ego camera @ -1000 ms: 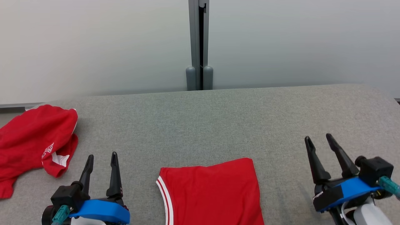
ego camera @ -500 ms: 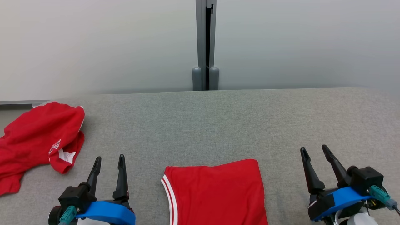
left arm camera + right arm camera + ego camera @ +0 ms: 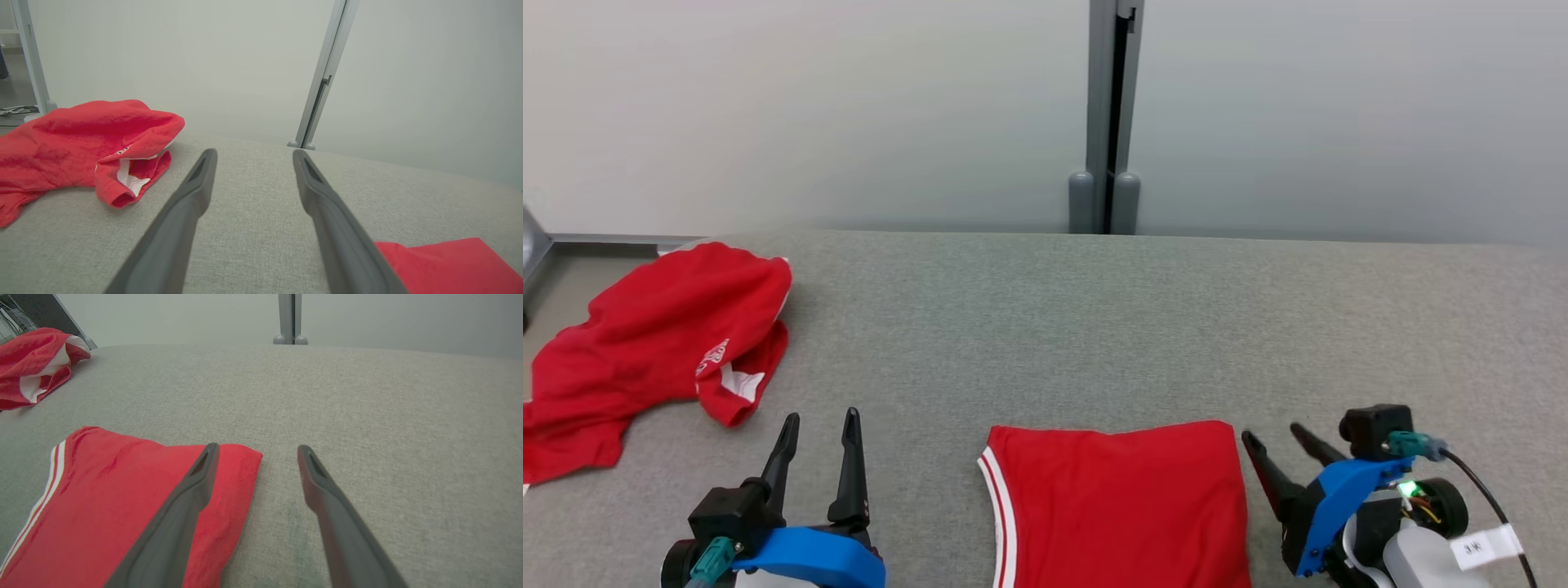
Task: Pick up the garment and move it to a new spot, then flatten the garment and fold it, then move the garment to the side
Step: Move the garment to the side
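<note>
While left gripper (image 3: 822,414) and right gripper (image 3: 1271,431) are idling spread, I'm suggesting pinching all folded garment (image 3: 1119,506) layers together.

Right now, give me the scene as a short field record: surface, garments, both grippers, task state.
surface: grey fabric-covered table
main item: folded red garment with white striped trim, lying flat at the near edge, between the grippers
other item: crumpled red garment, far left
left gripper: open, empty, apart from both garments
right gripper: open, empty, at the folded garment's right edge; contact cannot be told
task state: fold looks done; move to the side not yet done
</note>
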`<state>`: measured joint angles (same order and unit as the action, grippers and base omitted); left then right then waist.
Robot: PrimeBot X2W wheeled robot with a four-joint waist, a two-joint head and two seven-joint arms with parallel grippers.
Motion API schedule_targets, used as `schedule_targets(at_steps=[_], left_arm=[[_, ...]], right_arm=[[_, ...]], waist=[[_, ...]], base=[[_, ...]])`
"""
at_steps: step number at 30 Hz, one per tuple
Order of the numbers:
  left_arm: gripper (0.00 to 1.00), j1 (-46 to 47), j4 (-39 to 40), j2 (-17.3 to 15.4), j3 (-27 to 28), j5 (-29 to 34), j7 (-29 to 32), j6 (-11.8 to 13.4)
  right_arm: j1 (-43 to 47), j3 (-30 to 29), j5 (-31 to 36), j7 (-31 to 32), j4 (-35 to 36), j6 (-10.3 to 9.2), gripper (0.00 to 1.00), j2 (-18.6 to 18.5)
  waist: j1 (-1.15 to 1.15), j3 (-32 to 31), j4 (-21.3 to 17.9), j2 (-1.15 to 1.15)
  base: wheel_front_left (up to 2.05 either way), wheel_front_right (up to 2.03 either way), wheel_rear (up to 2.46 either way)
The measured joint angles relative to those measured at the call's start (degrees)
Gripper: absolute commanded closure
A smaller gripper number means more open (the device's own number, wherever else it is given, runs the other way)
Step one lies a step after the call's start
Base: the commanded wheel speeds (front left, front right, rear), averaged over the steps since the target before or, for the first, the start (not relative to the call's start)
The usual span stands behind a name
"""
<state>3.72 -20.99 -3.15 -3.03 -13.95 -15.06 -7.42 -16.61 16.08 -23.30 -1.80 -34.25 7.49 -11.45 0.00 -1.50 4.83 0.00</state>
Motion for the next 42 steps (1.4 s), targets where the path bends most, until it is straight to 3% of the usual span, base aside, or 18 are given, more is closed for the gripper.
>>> schedule_targets(at_steps=[7,18,19,20,22,32,42], left_arm=[[0.0,0.01,-0.67,0.07,-0.15,-0.14,0.0,0.0],[0.0,0.01,-1.07,0.07,-0.15,-0.15,0.0,0.0],[0.0,0.01,-1.09,0.08,-0.15,-0.15,0.0,0.0],[0.0,0.01,-1.11,0.07,-0.15,-0.15,0.0,0.0],[0.0,0.01,-1.15,0.07,-0.12,-0.14,0.0,0.0],[0.0,0.08,-1.09,-0.05,-0.14,-0.05,0.0,0.0],[0.0,1.05,0.1,-0.11,-2.38,-0.02,0.0,0.0]], right_arm=[[-2.25,0.9,-4.19,11.95,-7.15,0.0,0.0,0.69],[-4.04,1.52,-7.3,20.97,-13.03,0.0,0.0,2.27],[-4.1,1.65,-7.33,20.97,-13.03,0.0,0.15,2.4],[-4.15,1.72,-7.69,20.9,-12.94,0.0,0.55,2.48],[-4.22,1.96,-8.11,20.43,-12.85,0.0,1.0,2.48],[-6.17,2.56,-9.46,13.27,-10.84,0.01,1.0,1.64],[-10.7,1.36,-9.64,7.43,-10.72,0.0,1.0,-1.49]], waist=[[0.0,-0.02,2.89,0.0],[0.0,0.58,5.25,0.0],[0.0,0.64,5.31,0.0],[0.0,0.69,5.35,0.0],[0.0,0.76,5.31,0.0],[0.0,0.94,2.57,0.0],[0.0,2.06,-5.02,0.0]], base=[[0.0,0.0,0.0],[0.0,0.0,0.0],[0.0,0.0,0.0],[0.0,0.0,0.0],[0.0,0.0,0.0],[0.0,0.0,0.0],[0.0,0.0,0.0]])
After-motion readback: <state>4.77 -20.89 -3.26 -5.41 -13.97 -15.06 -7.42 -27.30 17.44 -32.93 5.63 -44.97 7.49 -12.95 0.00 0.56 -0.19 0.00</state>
